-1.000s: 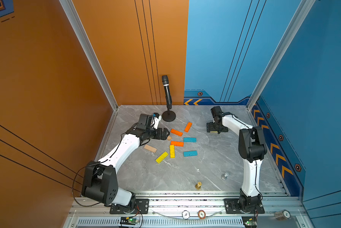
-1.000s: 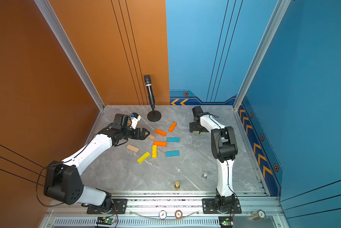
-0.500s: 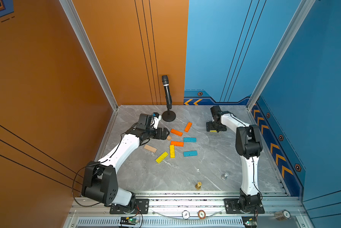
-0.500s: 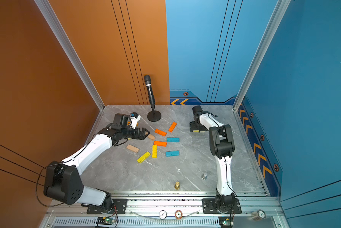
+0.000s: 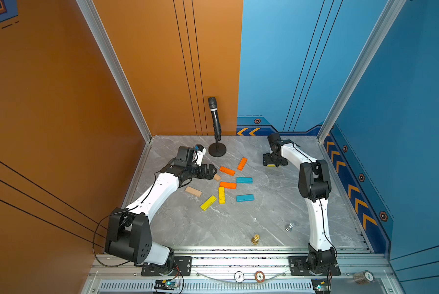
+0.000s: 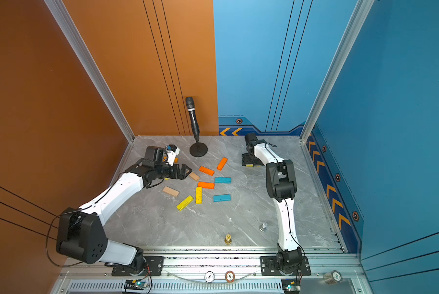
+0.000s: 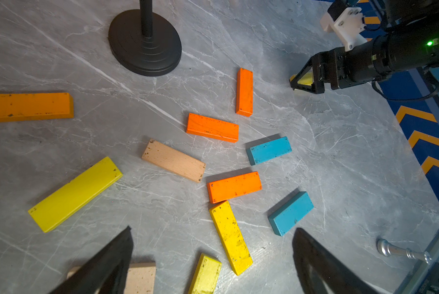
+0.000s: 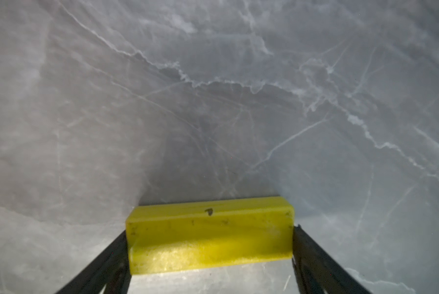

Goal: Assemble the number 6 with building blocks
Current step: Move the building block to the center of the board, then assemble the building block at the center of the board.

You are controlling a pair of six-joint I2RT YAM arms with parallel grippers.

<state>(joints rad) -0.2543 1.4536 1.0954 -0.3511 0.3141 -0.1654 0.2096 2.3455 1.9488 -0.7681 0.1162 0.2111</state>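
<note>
Building blocks (image 5: 227, 185) scattered, one caught end to end

Most of the painted and plain wooden bars lie flat in a loose scatter on the grey marble bench (image 5: 276, 203). The right fingers (image 5: 274, 161), well apart from that scatter, grasp a yellow wooden block (image 8: 210, 234) by its short ends, down at the bench surface. The left fingers (image 5: 211, 171) are released and spread wide, held well above the scatter. A black microphone stand (image 5: 216, 150) rises behind. A small gold chess piece (image 5: 255, 239) and a silver chess piece (image 5: 289, 226) sit near the front edge.

I'm working in a robot lab booth: orange wall (image 5: 162, 63), blue wall (image 5: 289, 63), aluminium frame post (image 5: 116, 71), grey marble-look bench (image 5: 213, 229), left arm (image 5: 157, 193) and right arm (image 5: 317, 221) bolted to a front rail (image 5: 238, 262).
</note>
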